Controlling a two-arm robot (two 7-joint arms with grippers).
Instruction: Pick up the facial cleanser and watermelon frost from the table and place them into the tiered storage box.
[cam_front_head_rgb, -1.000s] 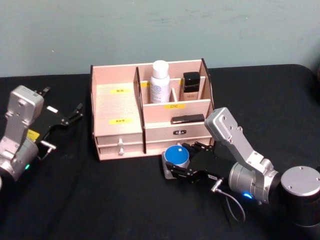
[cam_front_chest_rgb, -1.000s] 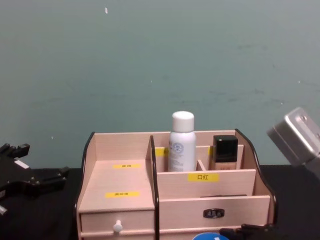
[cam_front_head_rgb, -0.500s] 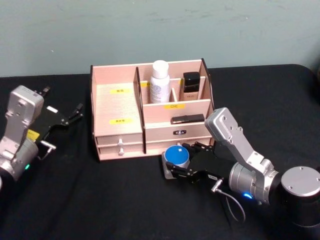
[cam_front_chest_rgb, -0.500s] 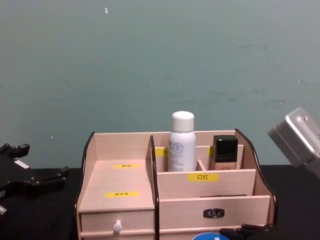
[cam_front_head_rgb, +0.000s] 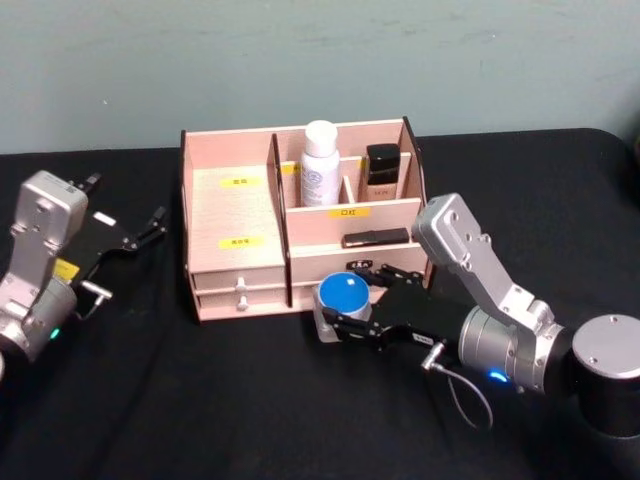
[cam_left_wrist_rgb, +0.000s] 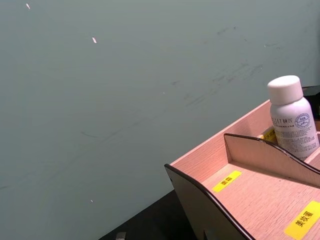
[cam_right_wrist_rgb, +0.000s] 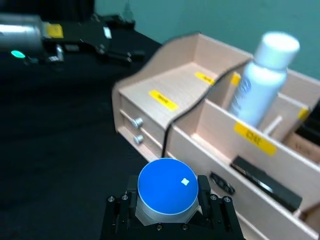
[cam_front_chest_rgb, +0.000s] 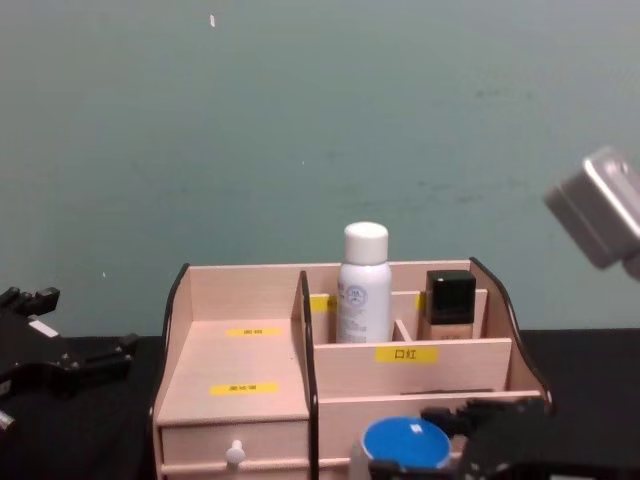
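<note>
The watermelon frost (cam_front_head_rgb: 343, 296), a squat jar with a blue lid, hangs just off the table in front of the tiered storage box (cam_front_head_rgb: 230, 210). My right gripper (cam_front_head_rgb: 347, 302) is shut on it. The right wrist view shows the watermelon frost (cam_right_wrist_rgb: 167, 189) clamped between both black fingers (cam_right_wrist_rgb: 204, 194). In the chest view the watermelon frost (cam_front_chest_rgb: 404, 445) is level with the drawers. The white facial cleanser (cam_front_head_rgb: 320, 163) stands upright in the box's back middle compartment. My left gripper (cam_front_head_rgb: 140, 232) rests open at the far left of the table, away from the box.
A short black-capped beige bottle (cam_front_head_rgb: 382, 168) stands in the box's back right compartment, beside the cleanser. A flat dark item (cam_front_head_rgb: 375, 237) lies on the lower right shelf. Black cloth covers the table (cam_front_head_rgb: 220, 400), and a teal wall stands behind.
My right gripper has lifted the blue-lidded jar and carried it slightly left, toward the box front. In the chest view the jar rose higher. The left arm has not moved.
</note>
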